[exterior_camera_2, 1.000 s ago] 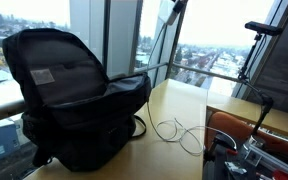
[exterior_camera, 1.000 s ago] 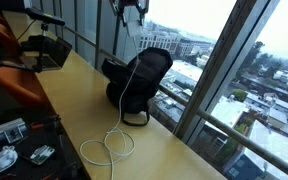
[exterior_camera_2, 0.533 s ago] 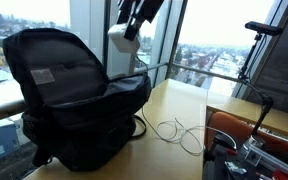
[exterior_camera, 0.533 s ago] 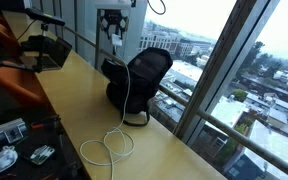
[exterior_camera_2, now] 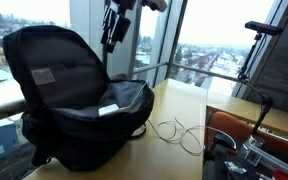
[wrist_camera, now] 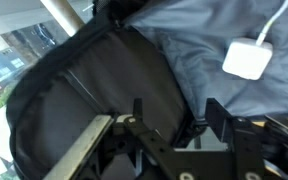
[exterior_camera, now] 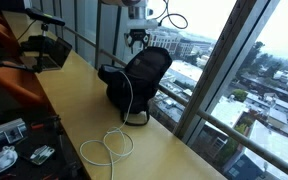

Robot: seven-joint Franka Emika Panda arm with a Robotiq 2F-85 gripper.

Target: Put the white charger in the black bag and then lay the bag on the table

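Plug block of the white charger released. Half a second ago it hung in the hand; now it lies inside the black bag. Hand open and empty above the opening. Cable still trails onto the tan tabletop (first step judged incomplete). Bag upright beside tall windows.

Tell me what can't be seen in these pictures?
- The arm above the gripper: cut off by the top edge, both exterior views.
- White charger: cable runs off the wrist view's top edge.
- Charger's plug in an exterior view: hidden inside the black bag.
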